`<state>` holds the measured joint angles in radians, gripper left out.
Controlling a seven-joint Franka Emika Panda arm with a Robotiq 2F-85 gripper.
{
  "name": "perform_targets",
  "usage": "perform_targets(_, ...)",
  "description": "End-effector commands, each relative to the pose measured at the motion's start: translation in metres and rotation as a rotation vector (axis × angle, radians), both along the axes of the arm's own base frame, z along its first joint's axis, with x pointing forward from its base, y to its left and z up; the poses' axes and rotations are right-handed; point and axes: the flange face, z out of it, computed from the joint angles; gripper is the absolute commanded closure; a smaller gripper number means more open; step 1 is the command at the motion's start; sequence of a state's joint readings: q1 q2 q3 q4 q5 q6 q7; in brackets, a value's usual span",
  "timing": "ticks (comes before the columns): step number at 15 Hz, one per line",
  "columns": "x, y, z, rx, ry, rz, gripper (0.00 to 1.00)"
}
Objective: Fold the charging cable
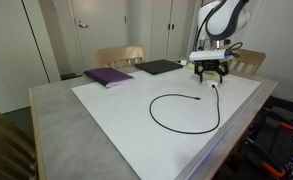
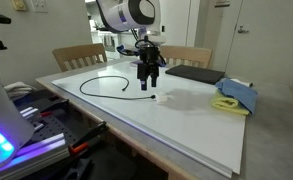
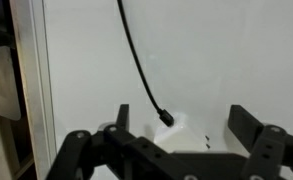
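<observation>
Fingers [image 3: 248, 124] of the black Robotiq gripper [image 3: 184, 126]: two dark pads, spread wide apart and released, nothing clasped between them.

Long, very thin black charging cable [image 3: 141, 65]: in the wrist view it runs down over the white surface, and its dark tip lies in the gap between the fingers, nearer one of them. A small pale piece just past the tip is hard to make out. Whether the pads touch the cord cannot be told.

Same cable in both exterior views [image 1: 152, 108] [image 2: 82, 87]: laid flat in one open loop on the broad white tabletop [image 1: 106, 112], one end leading in under the gripper [image 1: 210, 72] [image 2: 149, 80], the loop well clear of it.

Flat purple book [image 1: 108, 76]: at the table's far edge, well apart from the cord.

Flat black rectangular pad [image 1: 158, 67]: beside the book, near the gripper.

Crumpled blue cloth [image 2: 238, 94]: in an exterior view, off to the side.
</observation>
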<state>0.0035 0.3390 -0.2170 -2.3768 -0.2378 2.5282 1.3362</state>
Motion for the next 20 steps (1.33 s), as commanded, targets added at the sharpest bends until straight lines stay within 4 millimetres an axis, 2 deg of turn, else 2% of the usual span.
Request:
perform_targets(1, -0.001, 0.0, 0.0, 0.02, -0.055, 0.105, 0.0)
perform_targets(7, 0.004, -0.021, -0.001, 0.104, -0.252, 0.365, 0.0)
perform_targets(9, 0.006, -0.021, 0.002, 0.165, -0.26, 0.454, 0.0)
perform_targets(11, 0.006, -0.029, 0.003, 0.219, -0.229, 0.546, 0.0)
perform_targets(12, 0.007, -0.021, 0.003, 0.176, -0.241, 0.481, 0.0)
perform_targets(14, 0.005, -0.03, 0.002, 0.181, -0.243, 0.473, 0.0)
perform_targets(17, 0.007, -0.022, 0.003, 0.146, -0.251, 0.466, 0.0)
perform_targets(20, 0.01, -0.027, 0.009, 0.092, -0.269, 0.488, 0.0)
